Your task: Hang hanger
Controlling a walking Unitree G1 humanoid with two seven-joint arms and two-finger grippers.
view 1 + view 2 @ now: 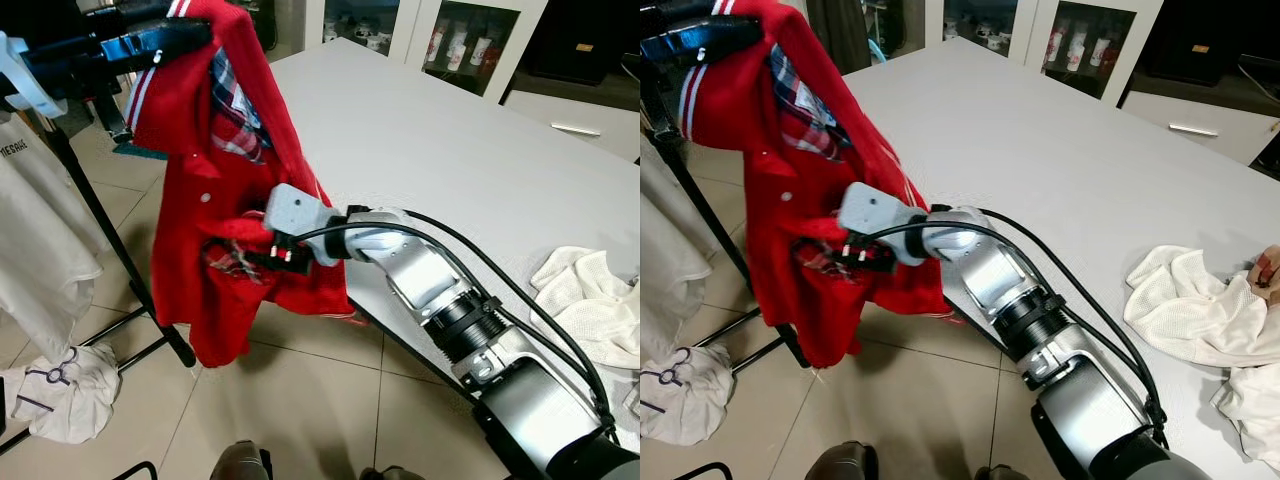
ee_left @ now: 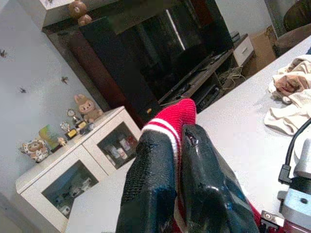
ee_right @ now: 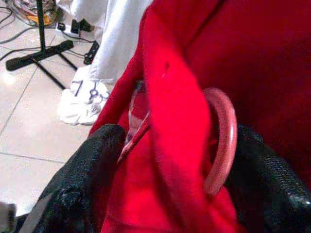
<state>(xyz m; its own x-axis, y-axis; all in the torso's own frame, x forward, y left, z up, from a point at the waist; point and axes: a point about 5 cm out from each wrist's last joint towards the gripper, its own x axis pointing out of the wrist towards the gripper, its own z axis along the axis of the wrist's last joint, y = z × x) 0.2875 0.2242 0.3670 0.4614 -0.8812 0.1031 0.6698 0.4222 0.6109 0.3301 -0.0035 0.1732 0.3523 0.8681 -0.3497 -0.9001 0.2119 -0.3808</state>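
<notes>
The right gripper reached out from the tabletop edge into the front of a red jacket, its black fingers open around folds of the red cloth and a curved pink piece, seemingly the hanger, lying between them in the right wrist view. The jacket hung with its long axis running steeply up and down, hem toward the tiled floor and collar up at the left gripper. That gripper sat above and beyond the right one, pinched shut on the jacket's striped ribbed edge. A plaid lining showed inside the open collar.

Beside the jacket, on the side away from the right gripper, stood a black clothes rack with a white T-shirt on it and another white garment crumpled at its foot. White cloths lay on the tabletop behind the right arm. Farther off stood white glass-door cabinets.
</notes>
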